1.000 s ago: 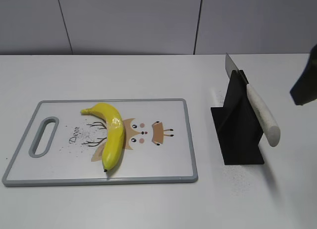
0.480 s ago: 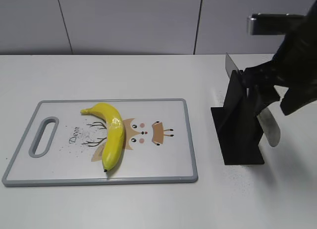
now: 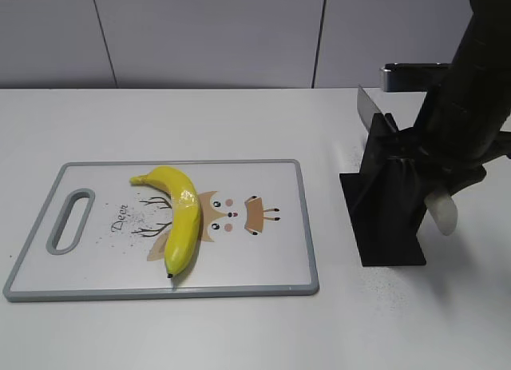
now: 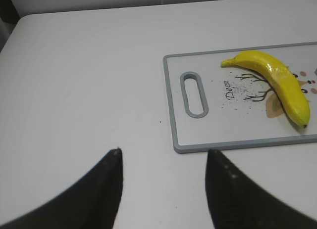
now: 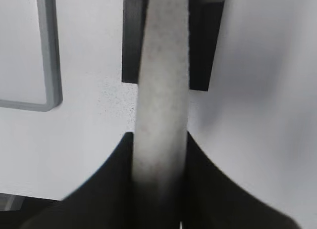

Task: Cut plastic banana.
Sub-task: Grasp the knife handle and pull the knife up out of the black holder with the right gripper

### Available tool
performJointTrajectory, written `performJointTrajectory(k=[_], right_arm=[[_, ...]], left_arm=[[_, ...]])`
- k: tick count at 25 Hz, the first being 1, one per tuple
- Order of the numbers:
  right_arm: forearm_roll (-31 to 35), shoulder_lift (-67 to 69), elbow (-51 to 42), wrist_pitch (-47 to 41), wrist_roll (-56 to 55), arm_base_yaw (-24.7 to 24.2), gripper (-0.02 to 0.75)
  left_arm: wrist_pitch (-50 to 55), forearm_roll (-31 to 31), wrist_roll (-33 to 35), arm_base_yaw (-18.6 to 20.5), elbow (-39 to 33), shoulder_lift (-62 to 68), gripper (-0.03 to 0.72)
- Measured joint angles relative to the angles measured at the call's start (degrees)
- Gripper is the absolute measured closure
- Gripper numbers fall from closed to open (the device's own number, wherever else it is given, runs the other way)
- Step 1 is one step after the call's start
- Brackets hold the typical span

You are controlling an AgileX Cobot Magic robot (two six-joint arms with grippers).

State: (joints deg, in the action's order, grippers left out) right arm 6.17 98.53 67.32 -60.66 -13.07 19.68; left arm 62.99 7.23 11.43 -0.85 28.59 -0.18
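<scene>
White tabletop (image 3: 200, 330) fills the lower part of the exterior frame, with pale grey wall panels (image 3: 200, 34) across the top. At lower left lies a white cutting board (image 3: 263, 270) with a grey rim, a handle slot at its left end and a deer cartoon printed at its centre. The plastic banana (image 3: 180, 214) rests on the board, left of centre, curving from its stem at the upper left down to a dark tip near the board's lower edge; it covers part of the print.

At centre right stands a black knife holder (image 3: 383, 218) on the table, close beside the board. A knife (image 3: 441, 212) sits in it, blade tip poking out toward the upper left and the pale speckled handle slanting to the lower right.

The right gripper (image 5: 161, 160) is down over that handle: in the right wrist view its dark fingers (image 5: 124, 174) press against both sides of the handle, so it is clamped on the knife.

The left gripper (image 4: 163, 174) shows at the bottom of the left wrist view, fingers spread apart above bare table, holding nothing, with the board and banana at the upper right of that frame.
</scene>
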Motion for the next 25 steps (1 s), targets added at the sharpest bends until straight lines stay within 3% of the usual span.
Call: performJointTrajectory(k=[10,25], right_arm=[[0.0,-2.4,-1.2,1.1,-0.7,0.0,0.562],[0.0,-21.1,-0.1,2.1,-1.9,0.0,0.573]], left_arm=[[0.0,0.0,0.0,0.0,0.0,0.0,0.171],[0.0,0.0,0.0,0.0,0.0,0.0,0.171]])
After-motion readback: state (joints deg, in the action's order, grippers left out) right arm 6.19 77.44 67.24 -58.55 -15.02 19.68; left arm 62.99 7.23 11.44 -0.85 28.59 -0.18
